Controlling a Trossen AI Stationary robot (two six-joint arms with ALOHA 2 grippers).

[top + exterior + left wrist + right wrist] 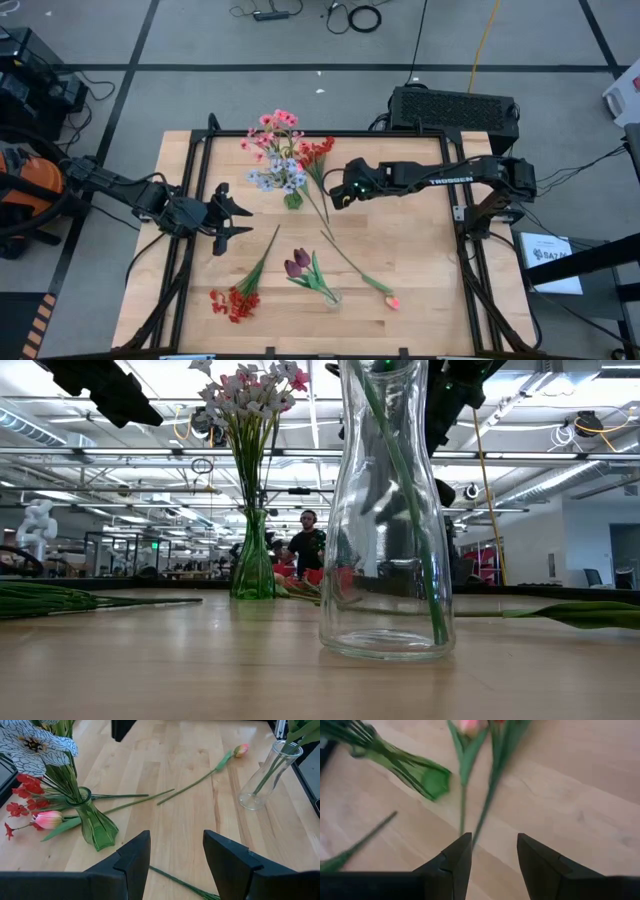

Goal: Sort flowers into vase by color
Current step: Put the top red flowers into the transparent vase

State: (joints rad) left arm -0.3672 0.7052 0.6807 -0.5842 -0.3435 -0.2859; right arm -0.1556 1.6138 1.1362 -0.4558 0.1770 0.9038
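A green vase (pixel 293 199) stands toward the far middle of the table (pixel 420 260), holding pink blossoms (pixel 274 130) and pale blue sprigs (pixel 279 177). A clear vase (pixel 331 297) stands near the front edge with two maroon tulips (pixel 296 264) in it. Three more flowers lie flat on the wood: a red cluster (pixel 234 301) at the near left, its stem running up toward the middle; a pink bud (pixel 392 301) at the near right, its long stem slanting back toward the centre; and a red sprig (pixel 318 152) just right of the green vase, with its stem trailing nearward. In the left wrist view a pink tulip (pixel 47 819) also lies beside the green vase's base. The left gripper (pixel 240 220) hovers over the left part of the table, left of the green vase, its jaws open and empty. The right gripper (pixel 336 196) hangs just right of the green vase, above the stems lying there, jaws apart and holding nothing. In the low view a person (pixel 307 547) shows in the room beyond the table.
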